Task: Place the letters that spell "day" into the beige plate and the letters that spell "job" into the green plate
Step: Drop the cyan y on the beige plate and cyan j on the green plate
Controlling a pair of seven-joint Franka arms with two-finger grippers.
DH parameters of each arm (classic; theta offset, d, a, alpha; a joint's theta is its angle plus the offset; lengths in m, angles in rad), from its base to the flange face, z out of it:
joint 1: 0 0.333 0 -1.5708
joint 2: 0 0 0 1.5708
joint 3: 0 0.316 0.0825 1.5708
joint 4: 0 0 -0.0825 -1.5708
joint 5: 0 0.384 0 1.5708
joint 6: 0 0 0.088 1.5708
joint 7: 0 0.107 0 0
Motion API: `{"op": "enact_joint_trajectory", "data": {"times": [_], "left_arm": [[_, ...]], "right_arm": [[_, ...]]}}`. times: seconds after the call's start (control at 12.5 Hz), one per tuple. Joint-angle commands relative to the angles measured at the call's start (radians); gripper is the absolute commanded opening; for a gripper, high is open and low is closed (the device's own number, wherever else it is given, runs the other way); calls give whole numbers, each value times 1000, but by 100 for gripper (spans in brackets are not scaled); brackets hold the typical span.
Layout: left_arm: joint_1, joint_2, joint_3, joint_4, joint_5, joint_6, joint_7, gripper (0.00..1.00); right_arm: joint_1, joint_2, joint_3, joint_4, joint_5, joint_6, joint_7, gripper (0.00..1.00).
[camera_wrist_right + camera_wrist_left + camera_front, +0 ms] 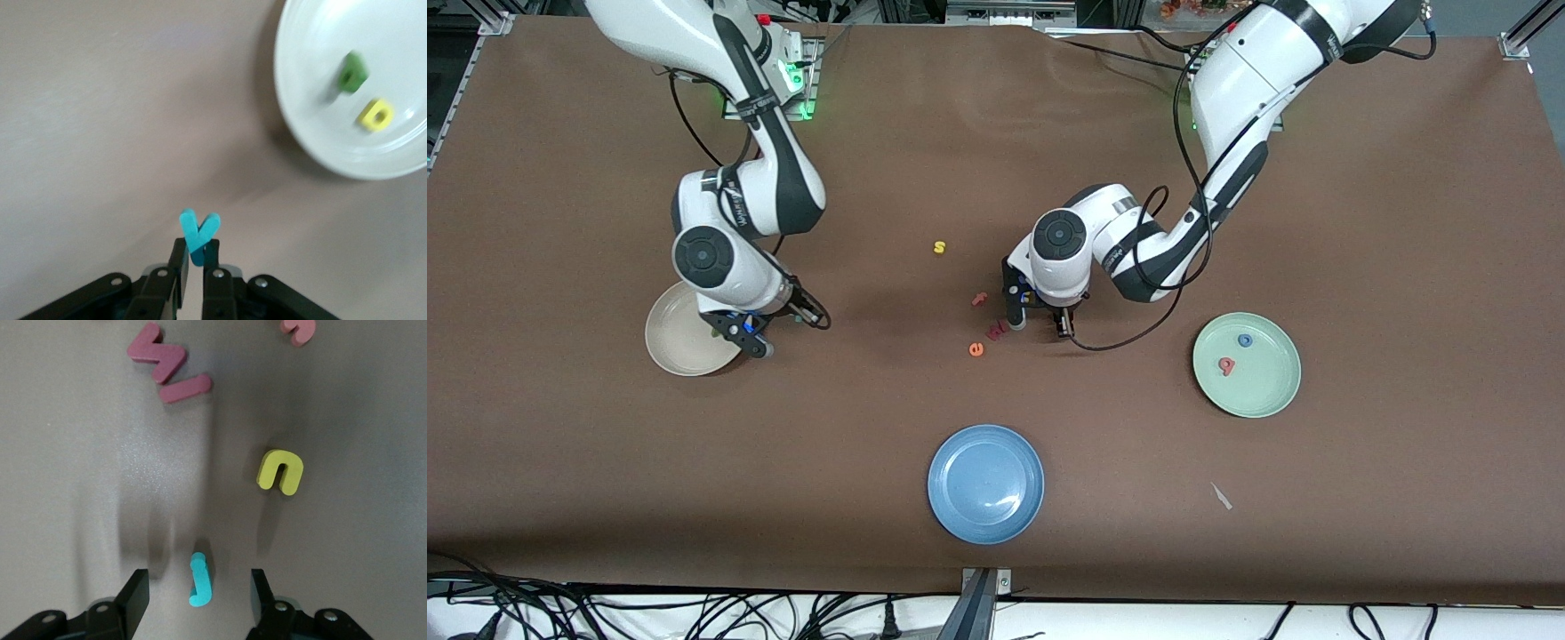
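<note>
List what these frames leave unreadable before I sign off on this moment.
- Front view: the teal j between the left gripper's fingers is hidden under the left wrist.
- Front view: the right arm covers part of the beige plate, hiding the d and a.
- Right wrist view: the dark green a is blurred; the right gripper covers the teal y's stem.

The left arm reaches in from about one o'clock and bends low. Its left hand point(199, 593) points down, fingers point(135, 595) apart. The right arm comes from about eleven o'clock, elbow bent. Its right hand point(195, 267) points down too, fingers pinched tight together.
</note>
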Motion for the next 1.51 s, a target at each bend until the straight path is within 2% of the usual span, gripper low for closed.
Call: {"op": "enact_joint_trajectory", "data": {"times": [0.0, 0.32, 0.4, 0.56, 0.64, 0.8, 0.88, 1.2, 1.43], "left_arm": [[-4, 19, 1, 22, 54, 1, 8, 57], [-9, 25, 1, 22, 54, 1, 2, 54], [-9, 27, 1, 22, 55, 1, 2, 54], [-9, 27, 1, 22, 55, 6, 2, 38], [-9, 30, 1, 21, 55, 22, 2, 32], [-7, 30, 1, 21, 55, 26, 2, 7], [-6, 27, 1, 21, 54, 26, 2, 0], [7, 2, -1, 22, 54, 10, 8, 0], [43, -45, -6, 22, 40, -81, 12, 0]], "right_arm": [[3, -65, -103, -102, -9, 8, -227, 0], [2, -59, -227, -113, -6, 4, -462, 0], [-3, -53, -246, -112, -4, 2, -502, 19], [-24, -48, -249, -106, 8, -4, -518, 100], [-21, -52, -243, -100, 10, -24, -503, 100], [-12, -53, -234, -40, 11, -109, -441, 100], [-11, -54, -220, -14, 13, -140, -414, 100], [-8, -53, -185, 80, 17, -244, -364, 100], [-8, -51, -182, 146, 17, -318, -369, 100]]}}
